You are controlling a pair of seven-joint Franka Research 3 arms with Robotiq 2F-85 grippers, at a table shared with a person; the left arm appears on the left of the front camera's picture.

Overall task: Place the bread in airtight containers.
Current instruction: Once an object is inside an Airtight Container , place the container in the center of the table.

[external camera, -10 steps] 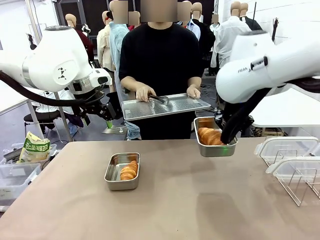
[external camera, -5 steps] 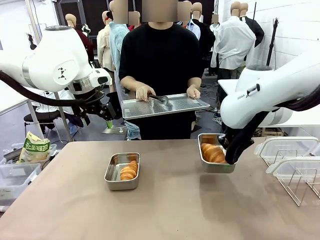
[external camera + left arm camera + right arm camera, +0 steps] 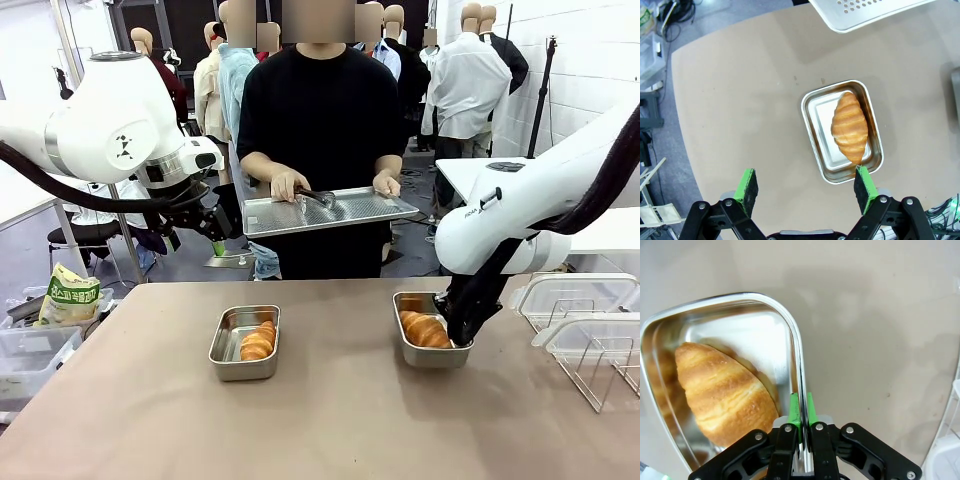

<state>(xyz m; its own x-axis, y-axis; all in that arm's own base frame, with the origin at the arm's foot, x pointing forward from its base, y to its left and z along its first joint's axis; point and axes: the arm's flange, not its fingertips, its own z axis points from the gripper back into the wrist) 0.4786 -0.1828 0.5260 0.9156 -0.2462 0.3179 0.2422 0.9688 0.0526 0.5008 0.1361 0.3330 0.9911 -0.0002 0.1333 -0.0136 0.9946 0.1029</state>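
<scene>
**Right gripper clamped on a tin wall; left gripper spread above the other tin**

Table (image 3: pixel 350 420): brown top, extending beneath both grippers.

Person (image 3: pixel 320 110): stands past the grippers at the far edge, holding a perforated tray (image 3: pixel 370 208) in both hands, level and well above the right gripper.

Left gripper (image 3: pixel 807 182): raised high off the table, jaws spread wide, nothing between the green pads (image 3: pixel 747 183).

Right gripper (image 3: pixel 801 402): low at the table, pads pressed together on the thin side wall of the right tin (image 3: pixel 790 335). Contact between that tin and the table cannot be confirmed.

Left tin (image 3: pixel 812 125): on the table directly below the left gripper, off towards one fingertip, well apart from the pads.

Bread: one roll (image 3: pixel 722 390) lies inside the right tin, just beside the clamped wall. A second roll (image 3: pixel 850 125) lies lengthwise in the left tin.
</scene>
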